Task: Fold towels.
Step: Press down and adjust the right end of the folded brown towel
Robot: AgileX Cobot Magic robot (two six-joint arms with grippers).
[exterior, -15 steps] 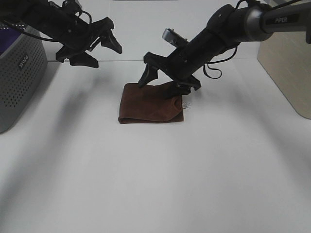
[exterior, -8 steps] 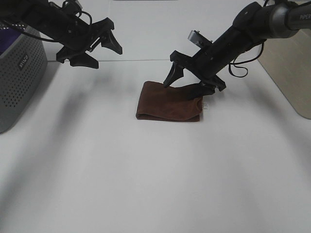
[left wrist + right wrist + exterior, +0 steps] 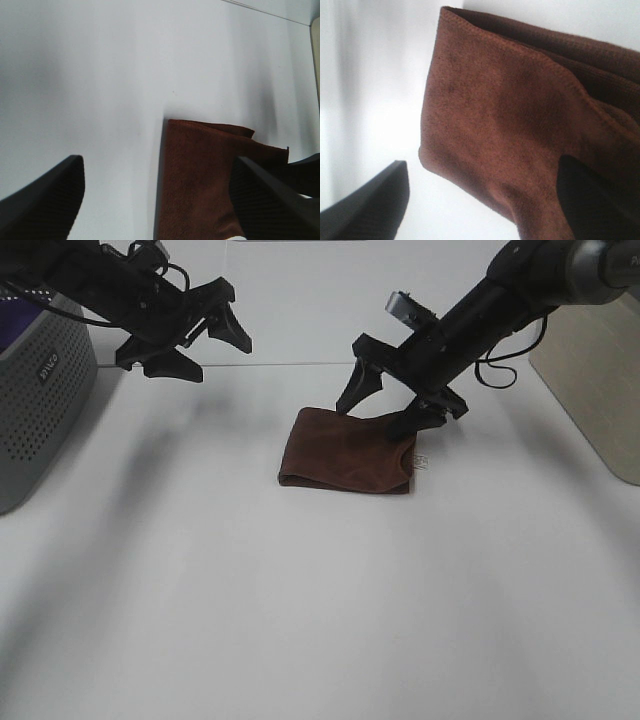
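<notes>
The towel is lying folded near mid-bench as a flat brown rectangle. Its long axis is running 9 to 3 in the high view. A white tag is poking out at its 3 o'clock corner.

The right end effector is sitting right over the towel's far edge, about 1 o'clock from the cloth's middle, and is clearly on the nearer arm. Its jaws are standing wide apart and gripping nothing. One finger is hanging near the middle of the far edge. The other seems to be pressing on the cloth near the 2 o'clock corner; contact is likely but not certain. The right wrist view is showing cloth spanning the gap between the spread fingers.

The left end effector is hovering well apart, at 10 o'clock from the towel. Its jaws are likewise wide and empty above the bare bench.

Judgement: any further fold is falling to the right arm, which is needing to close on an edge first.
</notes>
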